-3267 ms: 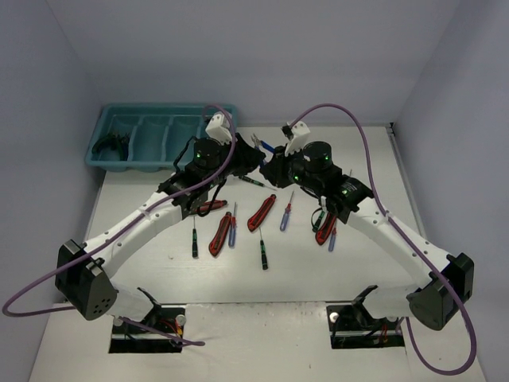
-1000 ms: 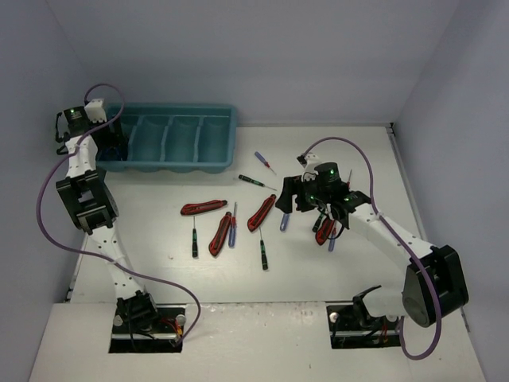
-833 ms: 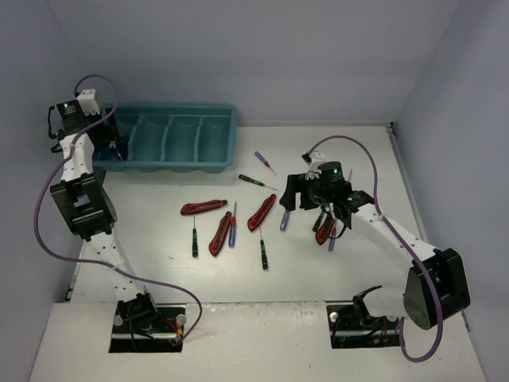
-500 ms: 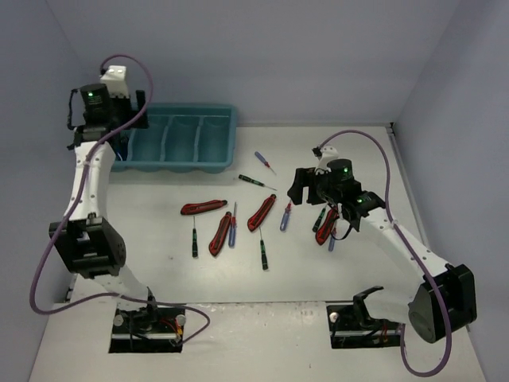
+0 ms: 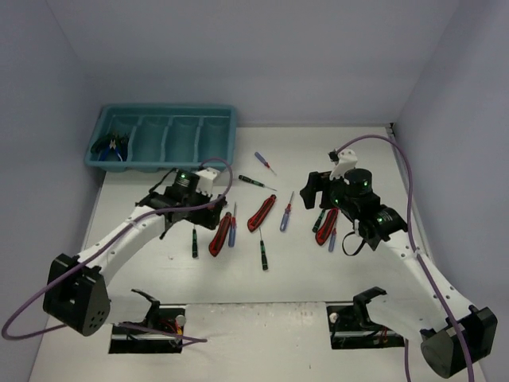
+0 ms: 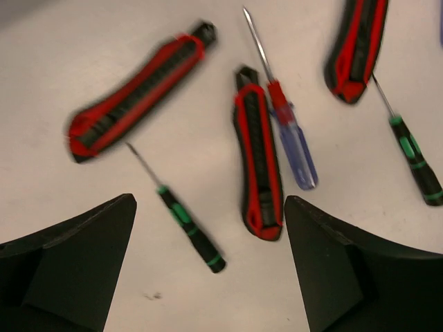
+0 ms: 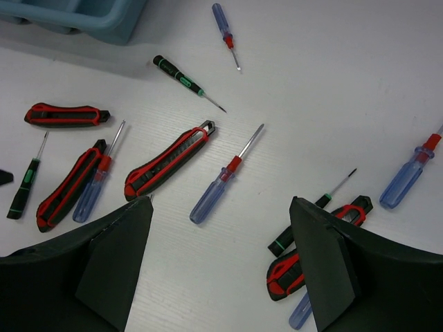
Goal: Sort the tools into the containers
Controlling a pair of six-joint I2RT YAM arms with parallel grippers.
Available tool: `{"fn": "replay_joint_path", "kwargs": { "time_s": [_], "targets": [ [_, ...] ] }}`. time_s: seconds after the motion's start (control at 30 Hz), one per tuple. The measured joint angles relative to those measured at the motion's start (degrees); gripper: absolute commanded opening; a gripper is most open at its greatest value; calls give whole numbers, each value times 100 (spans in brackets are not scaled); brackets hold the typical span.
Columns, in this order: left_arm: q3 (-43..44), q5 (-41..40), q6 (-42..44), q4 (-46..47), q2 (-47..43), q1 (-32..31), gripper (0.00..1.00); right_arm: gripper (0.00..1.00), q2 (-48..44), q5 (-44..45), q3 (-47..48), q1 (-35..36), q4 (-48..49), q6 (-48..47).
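My left gripper hangs spread wide and empty above a red-and-black utility knife and a green-handled screwdriver, seemingly lined up for a pick. My right gripper, equally unclenched, hovers over a blue-handled screwdriver. Most tools lie loose on the worktop. In the teal tray at far left, only the leftmost compartment shows pliers.

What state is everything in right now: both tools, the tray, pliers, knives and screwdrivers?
Left tool: open, empty.
Right tool: open, empty.
Tray: pliers in its left-end compartment.
Knives: flat on the table, unsorted.
Screwdrivers: flat on the table, unsorted.
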Motion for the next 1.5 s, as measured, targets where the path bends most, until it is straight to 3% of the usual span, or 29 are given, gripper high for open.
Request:
{"fn": "replay_joint_path", "kwargs": {
  "time_s": [0.13,0.27,0.47,0.63,0.77,1.0,1.17,1.33,1.5],
  "targets": [
    [-477,-110,-486,51,266,-712,83,78,-88,100,-111,0,-65,-16],
    [-731,-204,-887,273,584,-860,80,78,-118,139,-248,0,-118,-13],
    [-747,-488,-1276,592,1123,-1045,63,78,-299,179,-375,0,-177,-3],
    [-696,-761,-1482,844,1570,-1285,34,78,-355,197,-379,0,-186,14],
    [-667,-881,-1604,933,1616,-1378,1,78,-359,220,-379,-1,-207,20],
    [-454,-1190,-1634,123,894,-1387,0,79,-390,248,-379,-2,-246,20],
    [823,-1667,-1237,-551,-22,-1205,0,79,-388,277,-340,0,-286,18],
    [2178,-1587,-664,-577,209,98,0,79,-383,277,-115,0,-318,18],
    [3233,-1368,-173,-547,1516,1415,0,79,-365,271,-49,0,-300,21]
  ]
}}
